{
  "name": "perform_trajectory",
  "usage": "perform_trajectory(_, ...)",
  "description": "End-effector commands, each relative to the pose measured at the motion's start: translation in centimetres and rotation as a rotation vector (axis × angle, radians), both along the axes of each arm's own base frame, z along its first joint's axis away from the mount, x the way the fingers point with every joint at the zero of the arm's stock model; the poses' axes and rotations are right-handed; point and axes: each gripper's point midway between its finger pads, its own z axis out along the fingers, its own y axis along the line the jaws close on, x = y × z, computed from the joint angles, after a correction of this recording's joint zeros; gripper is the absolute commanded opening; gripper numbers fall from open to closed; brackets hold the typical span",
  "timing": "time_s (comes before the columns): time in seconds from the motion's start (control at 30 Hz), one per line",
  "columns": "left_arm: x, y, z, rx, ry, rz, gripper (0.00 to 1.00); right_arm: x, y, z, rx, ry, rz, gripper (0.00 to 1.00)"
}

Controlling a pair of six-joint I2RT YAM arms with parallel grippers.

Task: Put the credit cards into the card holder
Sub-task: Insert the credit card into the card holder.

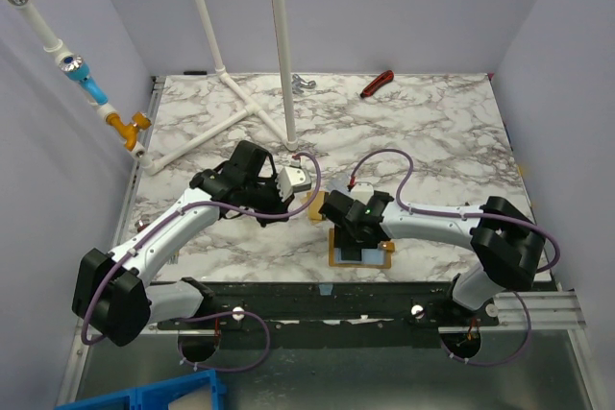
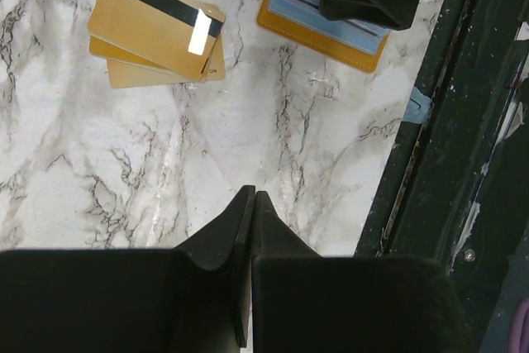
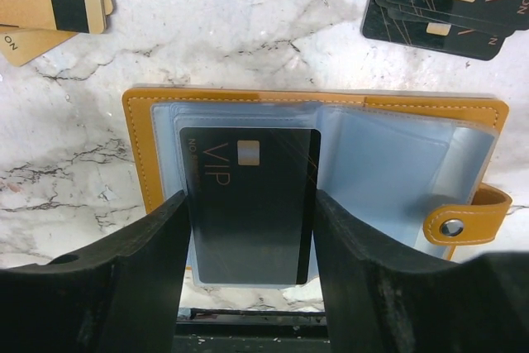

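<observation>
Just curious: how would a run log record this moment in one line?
right gripper: straddling black VIP card | tan leather card holder: open | left gripper: shut, empty

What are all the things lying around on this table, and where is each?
Card holder: one, mustard yellow with clear sleeves, open at the near edge.
Black VIP card: one, on the holder's sleeves between the right hand's fingers.
Gold cards: at least two, dark stripe, stacked left of the holder.
Black cards: small stack, beyond the holder.
Red tool: one, far edge.
White pipe stand: one, far left.
Blue bin: one, below the table.
Left hand: one, black, shut, empty.
Right hand: one, black, straddling the VIP card.
</observation>
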Motion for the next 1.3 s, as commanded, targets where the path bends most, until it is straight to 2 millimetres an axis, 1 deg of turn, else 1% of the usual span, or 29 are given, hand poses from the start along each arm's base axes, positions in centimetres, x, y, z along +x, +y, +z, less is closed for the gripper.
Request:
perform_trajectory(0.0,0.3,0.1,0.3,-0.016,-0.020,0.011,0.00,0.3,-0.8,0.6,-0.054,-0.025,-0.021,0.56)
perform_trajectory(0.07,0.4,0.0,0.4,-0.017,-0.024,0.012,0.00,0.4,-0.6,0.7,-0.052,-0.026,-0.018,0.55)
perform_trajectory(0.13,0.5,0.1,0.5,-0.017,-0.026,0.014,0.00,0.5,-0.4,0.7,-0.049,-0.024,-0.014,0.56)
perform_trajectory(0.23,0.5,0.1,0.4,-0.012,-0.028,0.015,0.00,0.3,-0.1,0.8,-0.050,-0.012,-0.004,0.68)
perform_trajectory(0.37,0.5,0.2,0.1,-0.004,-0.025,0.014,0.00,0.3,0.2,1.0,-0.036,-0.010,0.000,0.76)
perform_trajectory(0.47,0.7,0.2,0.1,0.000,-0.026,0.015,0.00,0.2,0.4,0.7,-0.034,0.003,0.004,0.76)
perform_trajectory(0.53,0.8,0.1,0.2,0.002,-0.025,0.017,0.00,0.2,0.4,0.7,-0.026,0.001,0.003,0.71)
perform_trajectory(0.6,0.9,0.1,0.2,0.004,-0.025,0.018,0.00,0.3,0.7,1.2,-0.001,-0.014,0.008,0.71)
perform_trajectory(0.63,1.0,0.1,0.2,0.005,-0.025,0.019,0.00,0.4,0.9,1.6,0.017,-0.022,0.013,0.72)
perform_trajectory(0.73,1.2,0.0,0.2,0.008,-0.020,0.021,0.00,0.6,1.2,3.3,0.064,-0.048,0.018,0.81)
perform_trajectory(0.83,1.3,-0.3,0.3,0.007,0.000,0.022,0.00,0.9,0.0,5.1,0.075,-0.073,-0.009,0.86)
perform_trajectory(0.9,1.4,-0.5,0.3,0.004,0.020,0.018,0.00,1.0,-1.5,6.1,0.080,-0.091,-0.048,0.89)
perform_trajectory(0.97,1.4,-0.9,0.4,-0.003,0.038,0.015,0.00,0.8,-4.0,6.0,0.070,-0.086,-0.110,0.91)
perform_trajectory(1.03,1.4,-1.1,0.5,-0.011,0.051,0.014,0.00,0.2,-6.7,5.2,0.059,-0.071,-0.174,0.91)
perform_trajectory(1.1,1.4,-1.4,0.5,-0.018,0.065,0.014,0.00,-0.2,-8.4,4.7,0.055,-0.075,-0.218,0.92)
perform_trajectory(1.13,1.4,-1.5,0.5,-0.021,0.073,0.014,0.00,-0.4,-9.0,4.6,0.046,-0.078,-0.233,0.93)
perform_trajectory(1.17,1.4,-1.6,0.4,-0.023,0.080,0.012,0.03,-0.6,-9.6,4.4,0.033,-0.081,-0.244,0.94)
perform_trajectory(1.27,1.2,-2.1,0.1,-0.026,0.114,0.007,0.05,-0.9,-9.8,3.7,0.009,-0.055,-0.241,0.95)
